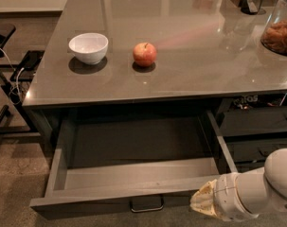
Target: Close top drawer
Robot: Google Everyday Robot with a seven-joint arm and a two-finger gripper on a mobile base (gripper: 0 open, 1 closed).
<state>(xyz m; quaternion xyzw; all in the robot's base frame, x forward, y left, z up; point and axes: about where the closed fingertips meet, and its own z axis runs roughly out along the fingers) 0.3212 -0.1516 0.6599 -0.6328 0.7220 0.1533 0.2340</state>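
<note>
Cut off at the frame's edges

The gripper point(202, 204) sat low right, beside the top drawer point(114, 195), and its arm point(256, 195) ran out of frame. The jar was cropped at the right.
</note>
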